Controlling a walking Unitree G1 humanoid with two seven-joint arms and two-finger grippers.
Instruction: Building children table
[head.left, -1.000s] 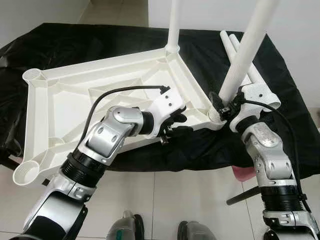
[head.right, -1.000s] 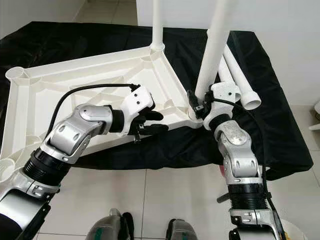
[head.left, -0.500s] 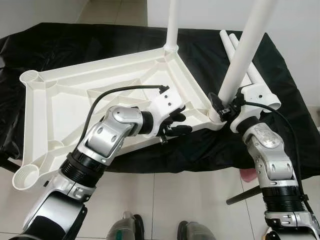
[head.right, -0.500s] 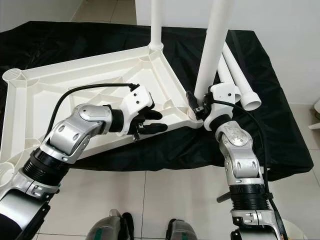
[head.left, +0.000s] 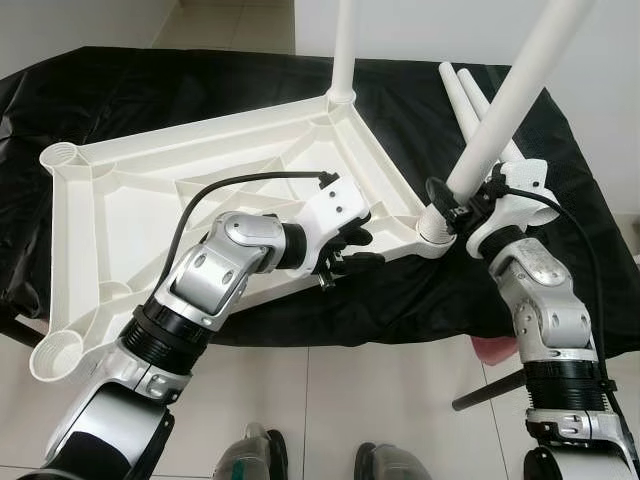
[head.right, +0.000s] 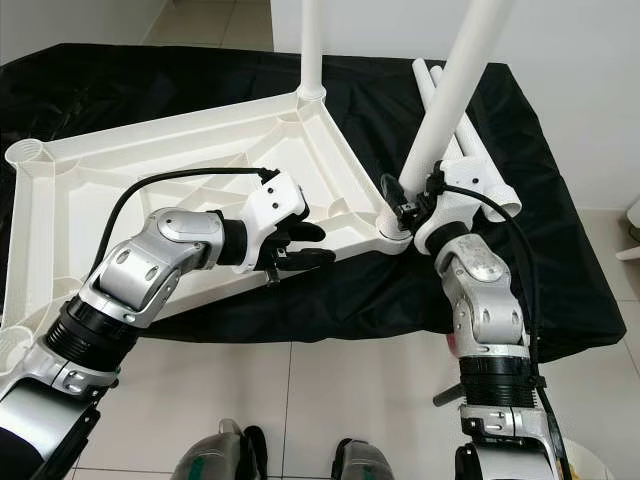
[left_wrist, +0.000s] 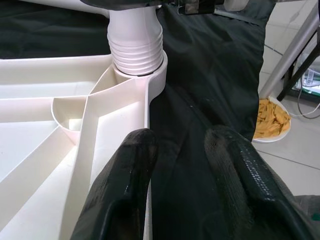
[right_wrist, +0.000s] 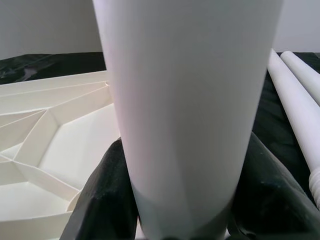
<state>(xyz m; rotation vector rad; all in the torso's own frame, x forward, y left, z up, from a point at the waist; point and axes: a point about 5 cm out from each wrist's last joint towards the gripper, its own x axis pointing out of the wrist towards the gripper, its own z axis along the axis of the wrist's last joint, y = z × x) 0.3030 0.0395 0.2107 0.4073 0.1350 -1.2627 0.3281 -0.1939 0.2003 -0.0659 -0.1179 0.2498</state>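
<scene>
The white tabletop (head.left: 150, 190) lies upside down on the black-covered table. One white leg (head.left: 345, 50) stands in its far corner socket. My right gripper (head.left: 452, 205) is shut on a second leg (head.left: 510, 95), which leans to the right with its threaded end at the near right corner socket (head.left: 432, 228). In the right wrist view that leg (right_wrist: 185, 100) sits between the two black fingers (right_wrist: 107, 200). My left gripper (head.left: 358, 249) is open at the tabletop's near rim (left_wrist: 147, 125), one finger (left_wrist: 125, 190) on the rim, the other over the cloth.
Two spare legs (head.left: 470, 95) lie on the black cloth (head.left: 560, 160) at the back right. Tiled floor lies below the table's near edge, with a dark metal stand leg (head.left: 485, 392) and a pink object (head.left: 490, 350) by my right arm. A plate of food (left_wrist: 270, 117) sits on the floor.
The held leg has tipped further to the right, and my right gripper has moved slightly right with it. My left gripper has stayed at the rim.
</scene>
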